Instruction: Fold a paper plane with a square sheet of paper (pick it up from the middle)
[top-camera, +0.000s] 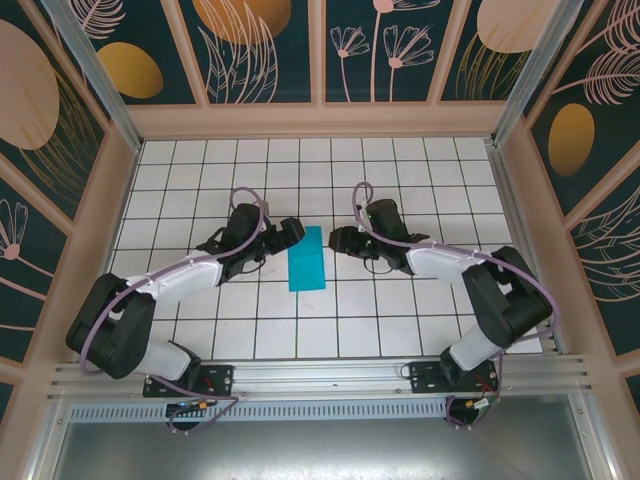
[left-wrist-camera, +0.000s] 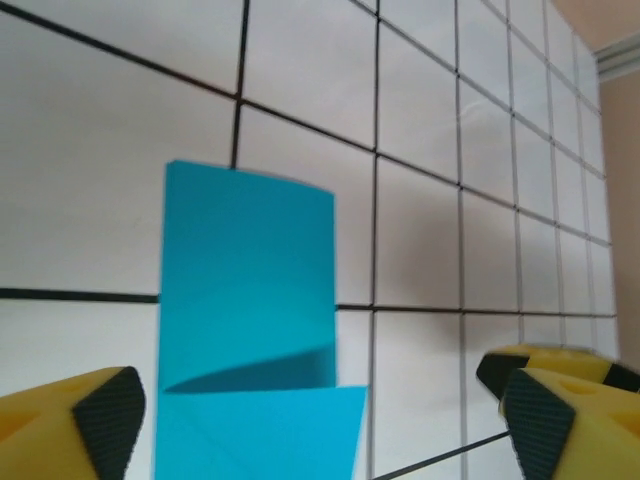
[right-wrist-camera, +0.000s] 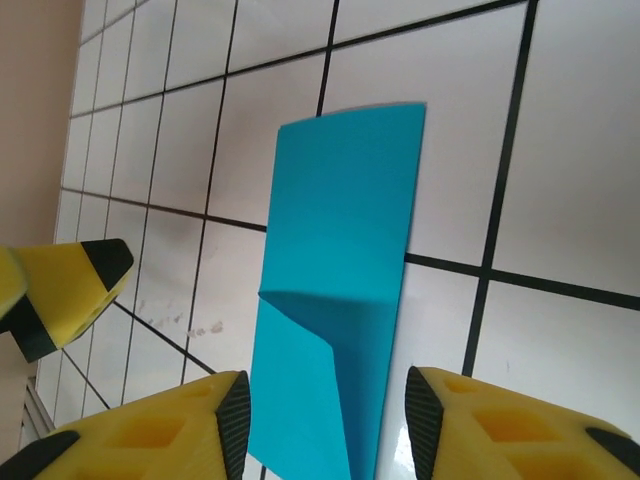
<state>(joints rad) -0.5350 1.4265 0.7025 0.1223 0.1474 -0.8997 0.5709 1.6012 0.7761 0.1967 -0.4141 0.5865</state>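
Gridded table (top-camera: 200, 170) — folded paper (right-wrist-camera: 340, 250), near end cropped; left gripper (left-wrist-camera: 312, 410), right gripper (right-wrist-camera: 327, 425) spread.

I see the teal paper (right-wrist-camera: 345, 220) lying flat on the white gridded table (right-wrist-camera: 570, 130), folded into a narrow strip. A slanted flap is creased over its near end. My right gripper (right-wrist-camera: 328, 415) has its jaws apart, one yellow finger on either side of that near end, neither clamped on it. The left gripper (right-wrist-camera: 60, 300) sits above the paper's left edge.
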